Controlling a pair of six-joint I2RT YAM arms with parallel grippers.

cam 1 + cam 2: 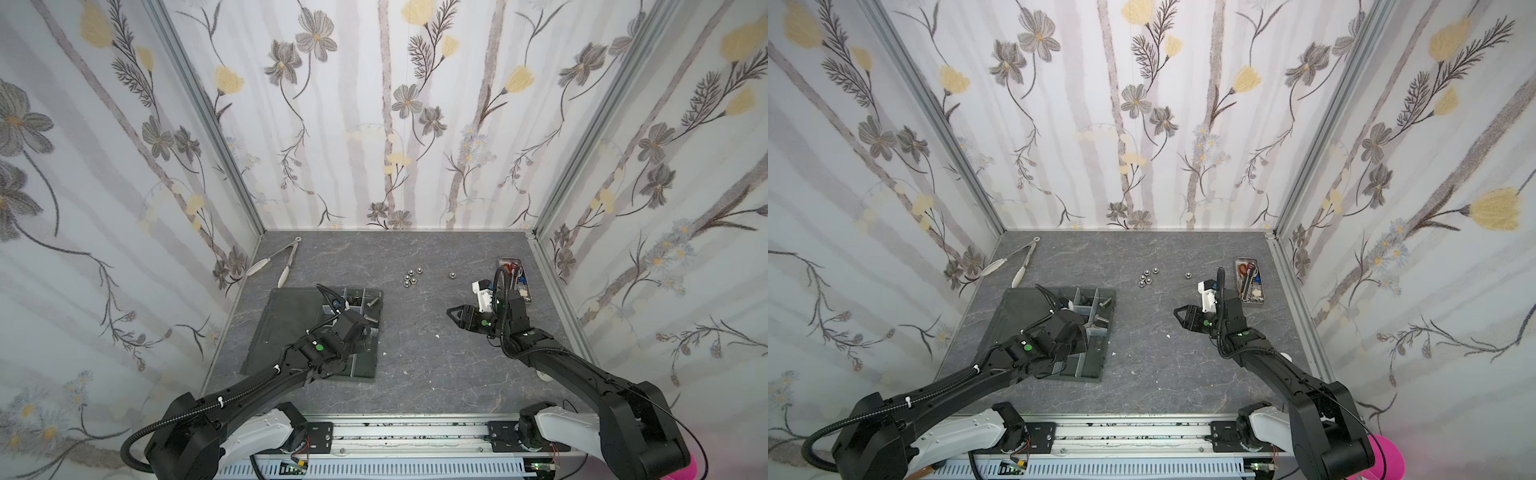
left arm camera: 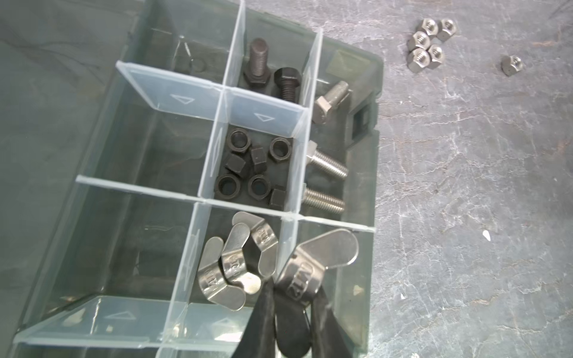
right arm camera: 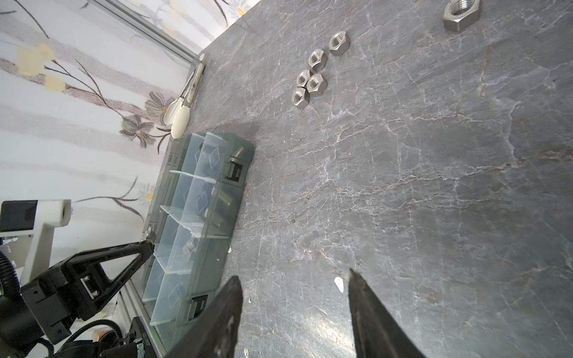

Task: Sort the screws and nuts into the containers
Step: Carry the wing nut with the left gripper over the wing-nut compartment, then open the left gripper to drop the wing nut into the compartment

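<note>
Left wrist view: left jaws pinch a shiny silver wing nut over the dark grey organiser tray (right jaws parted, empty); best centred above the other wing nuts before releasing.

Black segmented arms, white shells at near bases, green wrist dots, ribbed black cable hoses, white zip ties.

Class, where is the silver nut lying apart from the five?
In both top views the lone nut lies right of centre, between the five-nut cluster and the scissors tray.
</note>
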